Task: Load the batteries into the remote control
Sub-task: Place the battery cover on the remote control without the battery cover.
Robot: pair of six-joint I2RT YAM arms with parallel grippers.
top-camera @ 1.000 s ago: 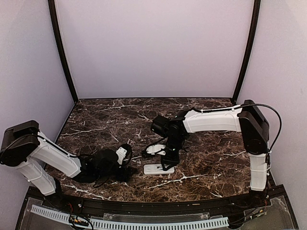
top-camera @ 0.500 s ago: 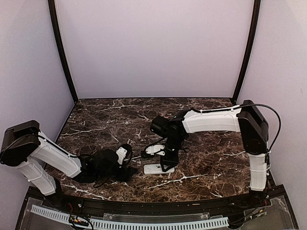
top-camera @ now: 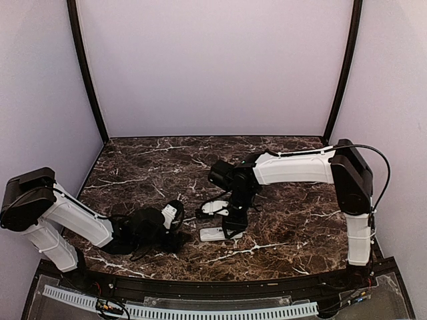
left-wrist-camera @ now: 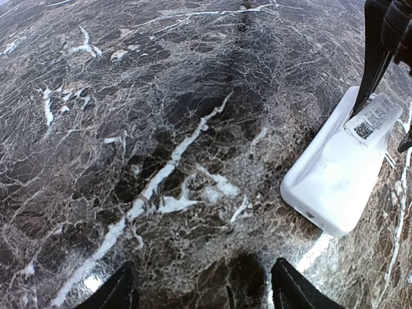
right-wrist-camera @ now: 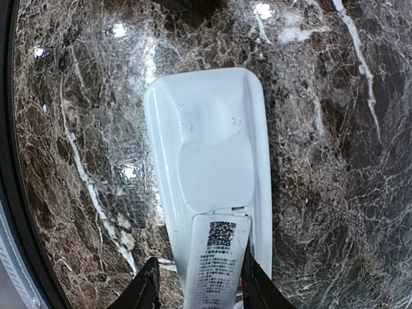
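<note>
The white remote control [top-camera: 215,234] lies back side up on the marble table, in front of the arms. In the right wrist view the remote [right-wrist-camera: 206,141] fills the middle. My right gripper [right-wrist-camera: 199,286] is part open around the small flat white cover piece [right-wrist-camera: 215,257], which carries a QR label and lies tilted over the remote's battery bay. The batteries are hidden under the cover, apart from a tiny orange sliver at its right edge [right-wrist-camera: 240,280]. My left gripper [left-wrist-camera: 206,293] is open and empty, low over the table just left of the remote [left-wrist-camera: 335,180].
The right arm's black fingers [left-wrist-camera: 376,58] stand on the remote's far end in the left wrist view. Bare marble table [top-camera: 147,173] extends behind and to both sides. A black rim [top-camera: 200,283] runs along the table's near edge.
The right gripper has edged slightly to the left over the remote. The left arm has not moved.
</note>
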